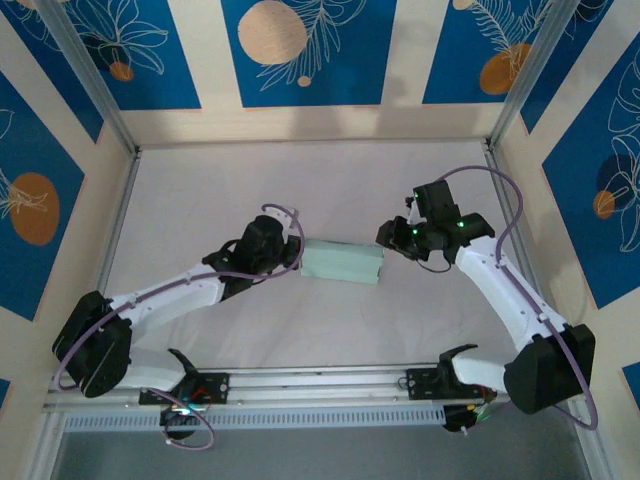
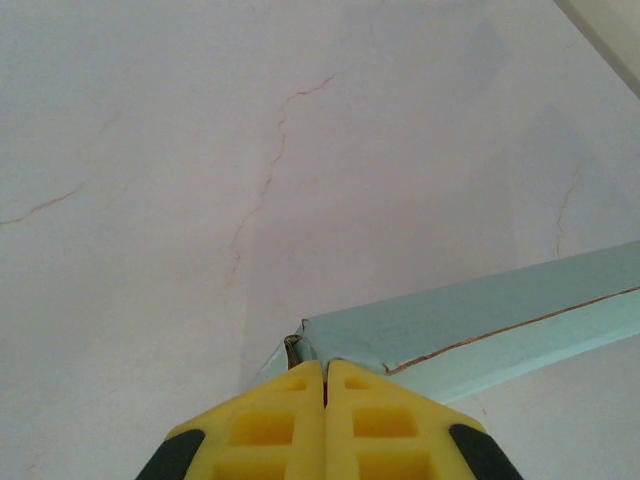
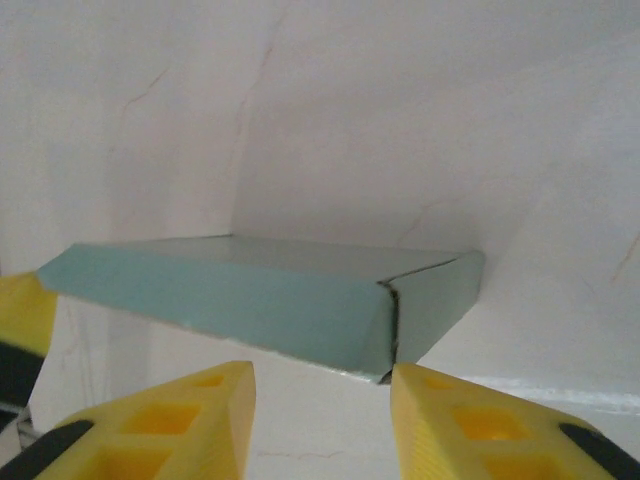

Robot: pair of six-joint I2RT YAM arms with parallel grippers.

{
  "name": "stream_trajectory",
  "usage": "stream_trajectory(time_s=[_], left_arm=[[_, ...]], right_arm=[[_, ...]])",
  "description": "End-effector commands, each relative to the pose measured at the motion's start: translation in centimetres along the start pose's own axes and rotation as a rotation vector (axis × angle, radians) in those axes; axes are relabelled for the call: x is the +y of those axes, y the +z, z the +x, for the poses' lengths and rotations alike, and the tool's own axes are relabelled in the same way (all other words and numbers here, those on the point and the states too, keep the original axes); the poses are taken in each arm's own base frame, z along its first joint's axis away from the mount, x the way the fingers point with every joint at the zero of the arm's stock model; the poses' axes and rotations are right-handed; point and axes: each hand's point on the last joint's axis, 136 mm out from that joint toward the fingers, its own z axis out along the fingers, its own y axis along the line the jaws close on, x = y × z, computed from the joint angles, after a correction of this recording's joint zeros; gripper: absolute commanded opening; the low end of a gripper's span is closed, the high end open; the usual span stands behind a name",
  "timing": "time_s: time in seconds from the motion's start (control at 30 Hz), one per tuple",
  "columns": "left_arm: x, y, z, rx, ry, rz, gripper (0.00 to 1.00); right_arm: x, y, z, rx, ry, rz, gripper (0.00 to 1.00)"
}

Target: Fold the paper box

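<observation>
The paper box [image 1: 342, 263] is a small flat pale grey-green closed box held up above mid-table between the two arms. My left gripper [image 1: 298, 256] is at its left end. In the left wrist view the yellow fingertips [image 2: 325, 366] are pressed together against the box's corner [image 2: 330, 340], where a small folded tab sticks out; no card shows between them. My right gripper [image 1: 390, 240] is open just off the box's right end. In the right wrist view the box [image 3: 260, 295] lies a little ahead of the gap [image 3: 322, 375], its seamed corner near the right finger [image 3: 440, 410].
The white table cover [image 1: 330, 190] is wrinkled and cracked in places. Aluminium frame posts [image 1: 95, 90] and patterned blue walls [image 1: 300, 50] close in the back and sides. The arm bases sit on the rail [image 1: 320, 385] along the near edge.
</observation>
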Motion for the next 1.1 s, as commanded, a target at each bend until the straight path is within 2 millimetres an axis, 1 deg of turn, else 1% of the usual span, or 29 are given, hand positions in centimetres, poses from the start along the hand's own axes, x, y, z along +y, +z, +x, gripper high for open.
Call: stream_trajectory(time_s=[0.0, 0.13, 0.23, 0.43, 0.5, 0.57, 0.6, 0.67, 0.73, 0.77, 0.8, 0.83, 0.93, 1.0, 1.07], left_arm=[[2.6, 0.3, 9.2, 0.319, 0.042, -0.089, 0.00], [2.6, 0.3, 9.3, 0.319, 0.042, -0.089, 0.00], [2.6, 0.3, 9.2, 0.317, 0.042, -0.088, 0.00], [2.7, 0.3, 9.4, 0.319, 0.038, -0.092, 0.00], [2.7, 0.3, 9.5, 0.320, 0.036, -0.092, 0.00], [2.7, 0.3, 9.4, 0.319, 0.035, -0.090, 0.00], [2.6, 0.3, 9.4, 0.320, 0.035, -0.089, 0.00], [2.6, 0.3, 9.4, 0.321, 0.040, -0.087, 0.00], [2.6, 0.3, 9.4, 0.323, 0.043, -0.085, 0.00], [2.6, 0.3, 9.5, 0.326, 0.045, -0.084, 0.00], [2.6, 0.3, 9.5, 0.324, 0.046, -0.083, 0.00], [2.5, 0.3, 9.5, 0.324, 0.048, -0.083, 0.00], [2.5, 0.4, 9.4, 0.322, 0.048, -0.080, 0.00], [2.4, 0.4, 9.3, 0.319, 0.047, -0.077, 0.00], [2.3, 0.4, 9.2, 0.319, 0.046, -0.075, 0.00]], right_arm=[[-0.3, 0.0, -0.9, -0.045, 0.059, 0.064, 0.38], [-0.4, 0.5, -0.9, -0.055, 0.000, 0.146, 0.37], [-1.0, 1.4, -0.5, -0.044, -0.024, 0.187, 0.38], [-1.9, 3.4, 1.4, 0.009, -0.092, 0.226, 0.36], [-2.1, 3.7, 1.9, 0.021, -0.120, 0.242, 0.35], [-1.8, 3.3, 1.6, 0.009, -0.164, 0.247, 0.35], [-1.3, 2.7, 1.2, -0.005, -0.214, 0.236, 0.35], [1.0, 0.9, -0.1, -0.049, -0.369, 0.172, 0.42], [4.7, -0.9, -0.8, -0.086, -0.574, 0.046, 0.53], [6.2, -1.5, -1.1, -0.108, -0.656, -0.010, 0.55], [7.8, -1.6, -1.2, -0.124, -0.750, -0.076, 0.59], [9.3, -1.4, -0.8, -0.116, -0.861, -0.151, 0.63], [11.9, 0.0, 1.2, -0.076, -1.179, -0.288, 0.68], [12.5, 1.2, 2.0, -0.017, -1.276, -0.338, 0.73], [12.6, 2.4, 2.3, 0.063, -1.292, -0.384, 0.76]])
